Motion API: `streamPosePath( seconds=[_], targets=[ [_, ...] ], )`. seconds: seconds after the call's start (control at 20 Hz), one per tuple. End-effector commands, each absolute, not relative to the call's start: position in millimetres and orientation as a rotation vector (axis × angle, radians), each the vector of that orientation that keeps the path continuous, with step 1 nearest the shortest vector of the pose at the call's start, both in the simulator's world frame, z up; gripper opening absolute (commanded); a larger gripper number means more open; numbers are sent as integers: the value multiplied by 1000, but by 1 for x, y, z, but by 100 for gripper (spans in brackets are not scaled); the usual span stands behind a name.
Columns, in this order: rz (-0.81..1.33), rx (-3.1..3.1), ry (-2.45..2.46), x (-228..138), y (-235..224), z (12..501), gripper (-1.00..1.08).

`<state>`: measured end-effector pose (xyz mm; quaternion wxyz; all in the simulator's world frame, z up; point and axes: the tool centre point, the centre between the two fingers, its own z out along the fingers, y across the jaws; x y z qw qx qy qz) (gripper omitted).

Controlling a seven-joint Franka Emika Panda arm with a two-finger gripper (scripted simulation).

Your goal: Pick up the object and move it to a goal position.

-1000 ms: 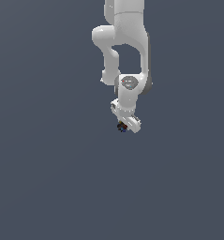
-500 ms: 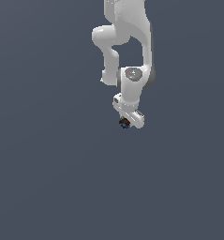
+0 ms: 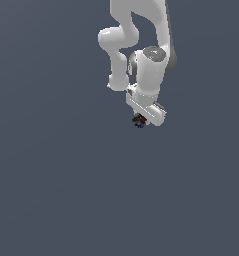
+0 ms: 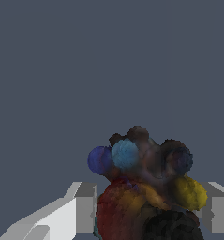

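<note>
The object (image 3: 138, 120) is a tiny dark clump with red, blue and yellow specks, tucked under the white hand of the arm in the exterior view. My gripper (image 3: 140, 121) is shut on it. In the wrist view the object (image 4: 146, 187) fills the gap between the two white fingers (image 4: 85, 206), showing blue, red and yellow lumps. My gripper (image 4: 148, 211) presses it from both sides. The fingertips themselves are hidden behind the hand in the exterior view.
The white arm (image 3: 141, 50) comes down from the top of the exterior view. Around it is only a plain dark grey-blue surface (image 3: 51, 190).
The arm has carried the gripper and the object slightly toward the exterior view's right and upward. The wrist has turned a little. The grip on the object has held.
</note>
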<state>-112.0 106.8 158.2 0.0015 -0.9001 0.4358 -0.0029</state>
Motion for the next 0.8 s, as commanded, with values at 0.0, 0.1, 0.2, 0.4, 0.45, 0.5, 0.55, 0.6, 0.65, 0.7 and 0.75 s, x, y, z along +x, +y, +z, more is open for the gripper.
streamPosePath(
  seconds=[0.0, 0.1, 0.2, 0.4, 0.45, 0.5, 0.55, 0.6, 0.65, 0.7, 0.75],
  targets=[
    [-11, -2825, 1369, -111, 113, 184, -100],
    [-11, -2826, 1369, -110, 118, 203, -100],
    [-11, -2826, 1369, -109, 124, 223, -100],
    [-9, -2827, 1369, -107, 135, 261, -100],
    [-9, -2827, 1369, -106, 137, 271, -100],
    [-9, -2827, 1369, -106, 140, 281, -100],
    [-8, -2828, 1369, -105, 143, 290, -100],
    [-8, -2828, 1369, -105, 146, 300, -100],
    [-8, -2828, 1369, -104, 148, 310, -100],
    [-8, -2828, 1369, -103, 151, 320, -100],
    [-7, -2828, 1368, -102, 154, 329, -100]
  ],
)
